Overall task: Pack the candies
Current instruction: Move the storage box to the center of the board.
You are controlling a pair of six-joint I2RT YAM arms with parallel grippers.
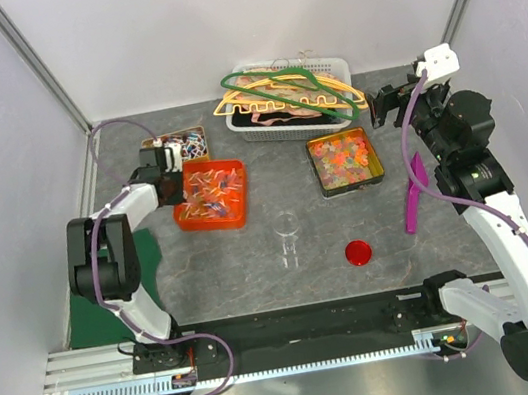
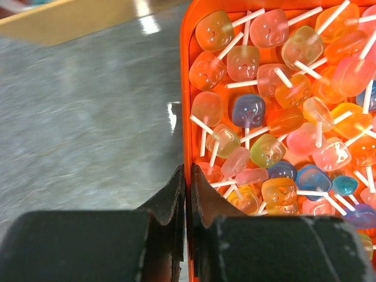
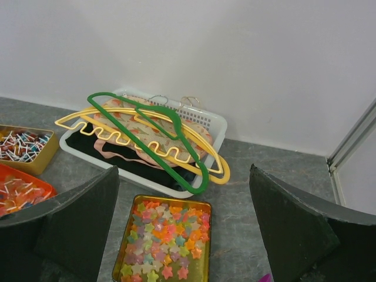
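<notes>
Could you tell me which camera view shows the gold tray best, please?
The right wrist view: the gold tray sits close, its star candies distinct. The top view shows it whole but small; the left wrist view misses it.

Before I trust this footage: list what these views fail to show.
- Left wrist view: tan box, blurred and cut off by the top edge.
- Top view: candies in that box, too small to show wrappers.
- Top view: glass jar, clear and small; whether it holds anything cannot be told.
- Top view: purple object, too small to identify.
- Right wrist view: orange tray, cut off by the left edge and covered by a pincer finger.
</notes>
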